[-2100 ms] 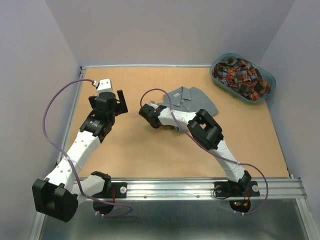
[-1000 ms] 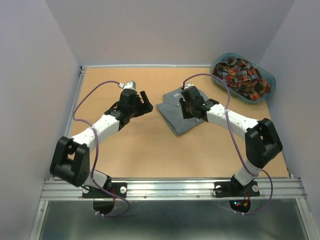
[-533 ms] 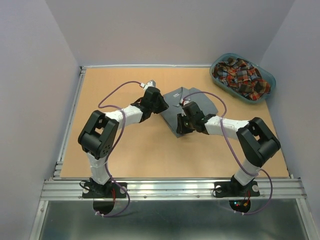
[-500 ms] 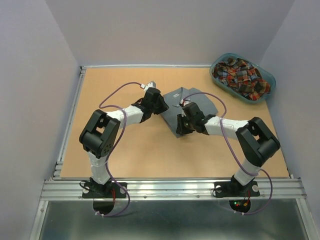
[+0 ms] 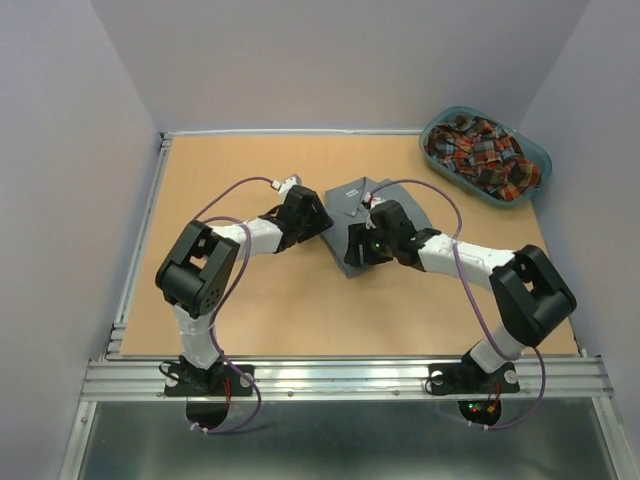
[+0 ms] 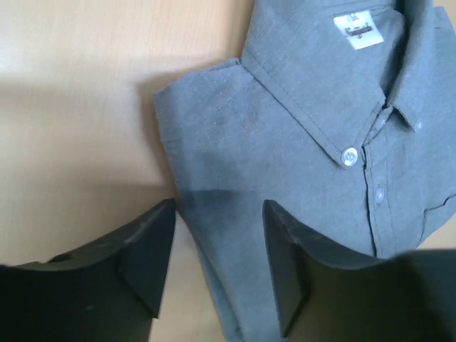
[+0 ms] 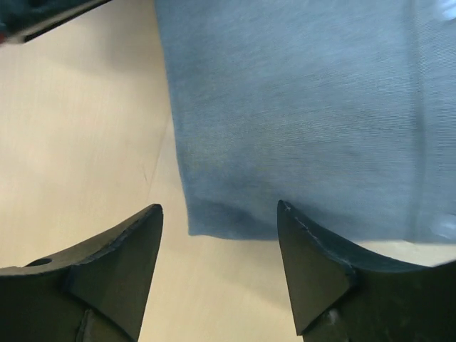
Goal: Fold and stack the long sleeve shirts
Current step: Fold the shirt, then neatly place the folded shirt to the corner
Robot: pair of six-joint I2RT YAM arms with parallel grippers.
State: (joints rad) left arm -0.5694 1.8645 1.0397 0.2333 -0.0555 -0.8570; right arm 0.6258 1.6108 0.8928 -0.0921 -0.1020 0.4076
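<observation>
With the left gripper's [image 6: 217,214] fingers apart astride the folded grey shirt's [image 6: 285,128] side edge and the right gripper's [image 7: 219,206] apart over its near corner, mid-table [image 5: 250,300], and the plaid shirt [image 5: 480,150] off in the basket [image 5: 541,160], a shallow pinch could lift one layer and undo the fold.

Left arm [image 5: 255,233]: swung from the tabletop's [image 5: 230,160] left side to the grey shirt's [image 5: 412,205] left edge.
Right arm [image 5: 455,255]: drew back from the left edge to the shirt's near corner.
</observation>
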